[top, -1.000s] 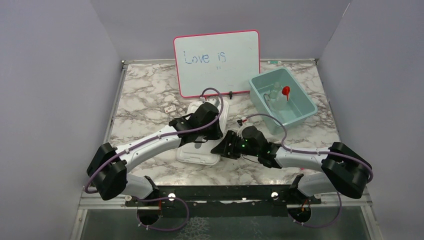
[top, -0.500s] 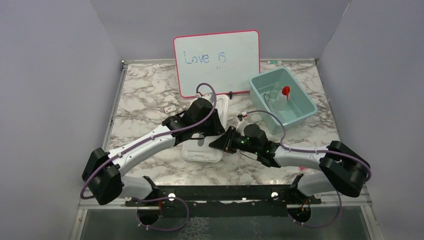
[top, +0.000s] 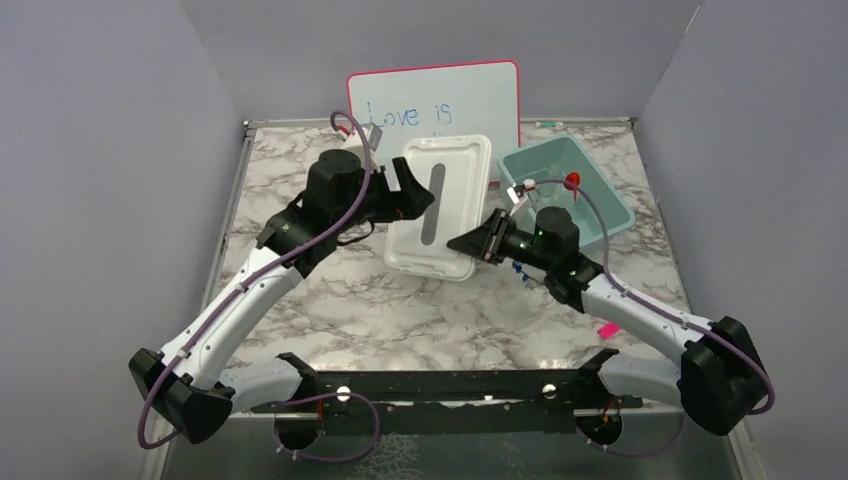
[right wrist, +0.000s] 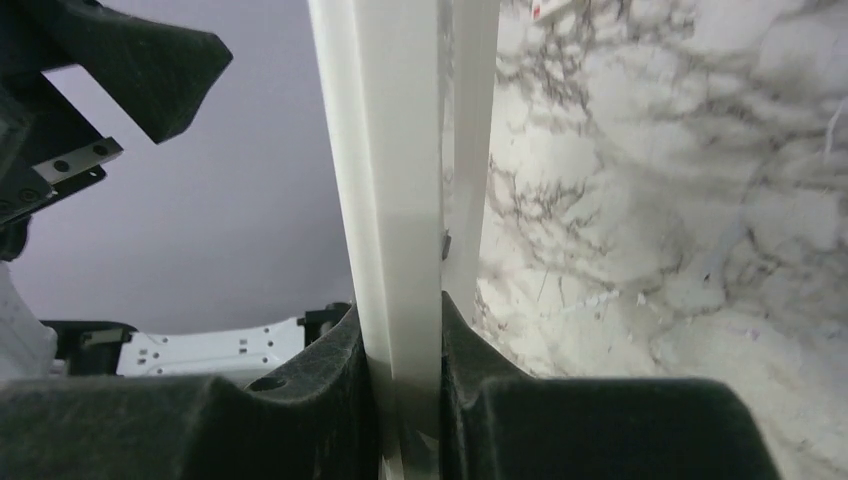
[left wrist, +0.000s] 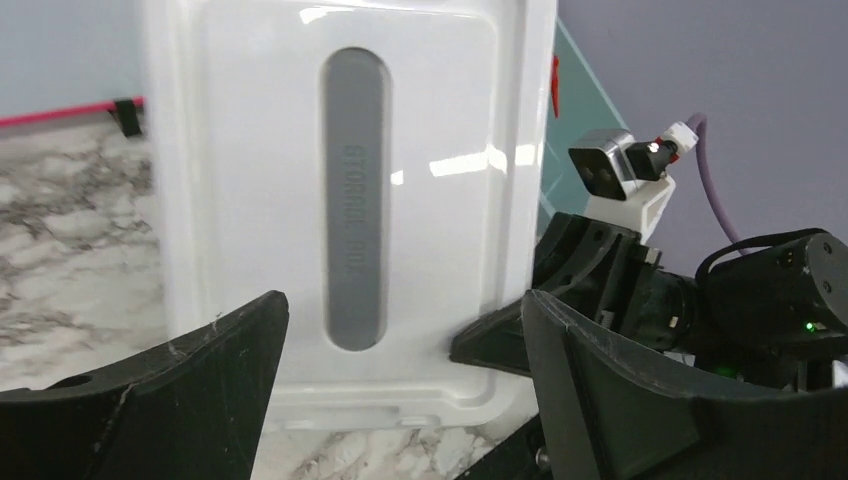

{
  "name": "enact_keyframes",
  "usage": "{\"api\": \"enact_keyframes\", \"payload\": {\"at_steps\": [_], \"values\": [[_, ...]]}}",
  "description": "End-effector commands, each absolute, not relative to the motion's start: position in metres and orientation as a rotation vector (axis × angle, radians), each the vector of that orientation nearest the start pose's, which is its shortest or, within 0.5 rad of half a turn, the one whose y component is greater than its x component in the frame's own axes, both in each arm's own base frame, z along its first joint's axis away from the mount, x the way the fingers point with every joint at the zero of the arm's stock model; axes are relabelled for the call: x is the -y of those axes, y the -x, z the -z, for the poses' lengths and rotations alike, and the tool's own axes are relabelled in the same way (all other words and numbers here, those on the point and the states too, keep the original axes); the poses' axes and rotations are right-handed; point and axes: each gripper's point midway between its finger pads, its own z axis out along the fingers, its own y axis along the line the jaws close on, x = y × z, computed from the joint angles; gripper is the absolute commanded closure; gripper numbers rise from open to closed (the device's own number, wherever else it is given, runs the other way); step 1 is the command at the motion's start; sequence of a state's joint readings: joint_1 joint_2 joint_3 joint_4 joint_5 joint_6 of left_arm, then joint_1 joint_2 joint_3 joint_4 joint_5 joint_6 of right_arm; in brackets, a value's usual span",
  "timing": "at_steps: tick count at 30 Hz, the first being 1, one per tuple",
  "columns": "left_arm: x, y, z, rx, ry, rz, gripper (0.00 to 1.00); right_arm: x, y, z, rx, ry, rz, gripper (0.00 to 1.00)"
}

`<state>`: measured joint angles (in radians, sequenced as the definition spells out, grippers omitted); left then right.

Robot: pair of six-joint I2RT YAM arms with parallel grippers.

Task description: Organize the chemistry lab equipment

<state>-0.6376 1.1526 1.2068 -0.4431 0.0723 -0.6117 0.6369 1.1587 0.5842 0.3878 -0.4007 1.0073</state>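
Observation:
A white storage-box lid [top: 440,205] with a grey oval grip hangs tilted above the marble table, in front of the whiteboard. My right gripper [top: 480,243] is shut on its lower right edge; in the right wrist view the fingers [right wrist: 405,330] pinch the thin white rim [right wrist: 385,150]. My left gripper [top: 410,190] stands open at the lid's left side, and its jaws [left wrist: 400,300] are spread wide before the lid [left wrist: 350,200] without touching it. A small red funnel [top: 572,181] sits in the teal bin [top: 545,148].
A pink-framed whiteboard [top: 440,95] leans against the back wall. The teal bin stands at the back right, close behind my right wrist. A flat pink marker [top: 607,329] lies near the right arm's base. Grey walls close in both sides.
The lid has risen from the table and swung up and back toward the whiteboard. My left gripper opened and let it go; my right gripper closed on its edge and carries it.

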Motion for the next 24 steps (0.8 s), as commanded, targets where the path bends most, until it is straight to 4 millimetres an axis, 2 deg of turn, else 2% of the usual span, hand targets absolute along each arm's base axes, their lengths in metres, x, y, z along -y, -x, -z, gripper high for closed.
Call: {"api": "enact_keyframes", "payload": {"at_steps": [1,6,10,15,21,24], "values": [[0.220,-0.287,-0.321,-2.056,-0.080,0.810,0.11,-0.282,-0.244,-0.260,-1.925,0.171,-1.557,0.99],[0.215,-0.308,-0.326,-2.074,0.024,0.893,0.11,-0.247,-0.264,-0.300,-1.877,0.276,-1.633,0.99],[0.220,-0.319,-0.324,-2.066,-0.002,0.981,0.11,-0.227,-0.264,-0.323,-1.849,0.334,-1.689,0.99],[0.249,-0.314,-0.338,-1.983,-0.143,1.221,0.11,-0.219,-0.262,-0.341,-1.828,0.319,-1.731,0.99],[0.263,-0.310,-0.347,-1.898,-0.258,1.326,0.12,-0.219,-0.251,-0.359,-1.812,0.326,-1.841,0.99],[0.265,-0.310,-0.347,-1.890,-0.255,1.363,0.13,-0.219,-0.243,-0.367,-1.803,0.343,-1.883,0.99]]}}
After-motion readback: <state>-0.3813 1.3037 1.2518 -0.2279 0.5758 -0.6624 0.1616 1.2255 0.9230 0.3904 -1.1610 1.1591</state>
